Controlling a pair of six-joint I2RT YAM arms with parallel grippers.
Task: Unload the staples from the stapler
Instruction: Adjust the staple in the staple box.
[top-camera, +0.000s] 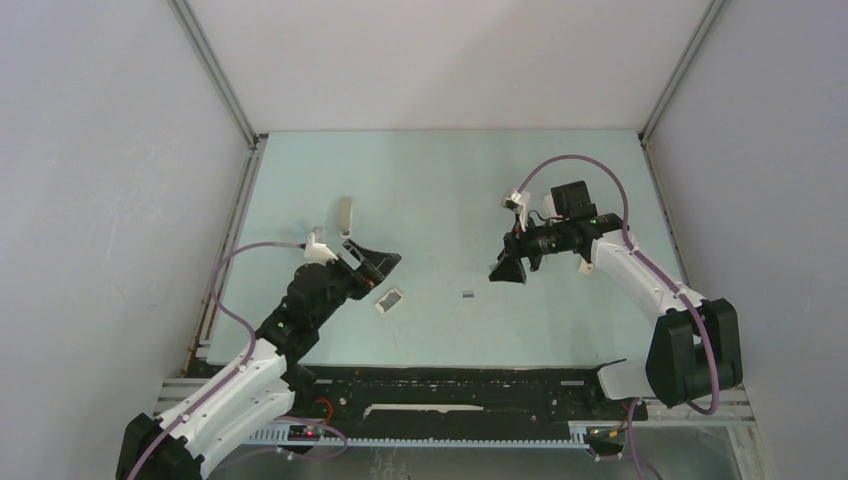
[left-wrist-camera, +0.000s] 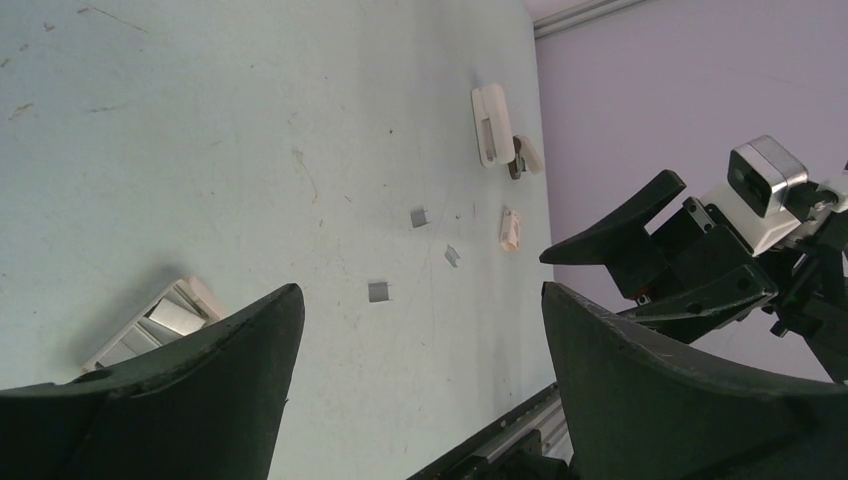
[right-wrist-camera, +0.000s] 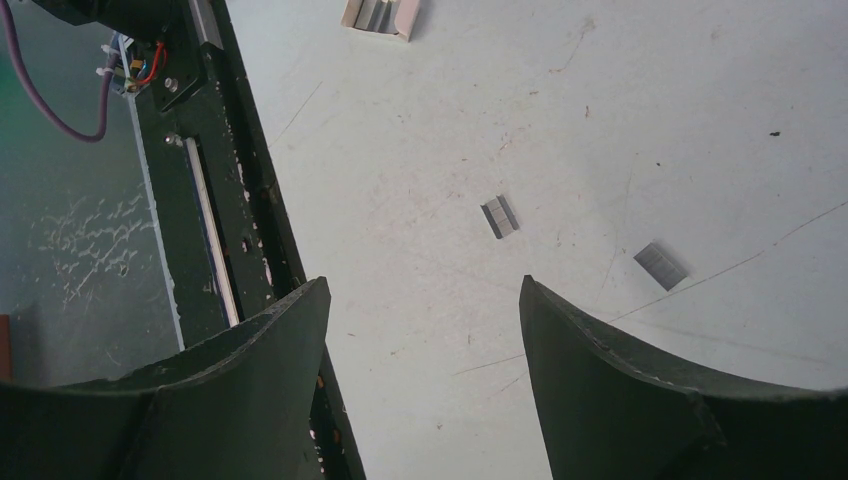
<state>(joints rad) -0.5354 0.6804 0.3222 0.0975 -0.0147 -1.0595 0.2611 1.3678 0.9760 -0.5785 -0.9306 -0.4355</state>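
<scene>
In the left wrist view we see the small bright-white oblong plastic stapler (left-wrist-camera: 492, 125). It lies on the pale green tabletop (left-wrist-camera: 200, 150), upper right of the frame's centre, close to the table edge by the lilac wall (left-wrist-camera: 650, 90). Two small cream pieces (left-wrist-camera: 510, 228) lie just beside and below it. Short dark-grey metal staples (left-wrist-camera: 378, 290) lie scattered loose around the frame's centre, apart from the stapler. The right wrist view shows two such strips right of centre.

In the top view a small white rectangular box (top-camera: 390, 300) sits left of centre, with a slim beige-grey bar (top-camera: 345, 215) above it. The left gripper (top-camera: 375, 262) hangs just above the box and the right gripper (top-camera: 505, 270) is right of centre. Both have their jaws wide apart, holding nothing.
</scene>
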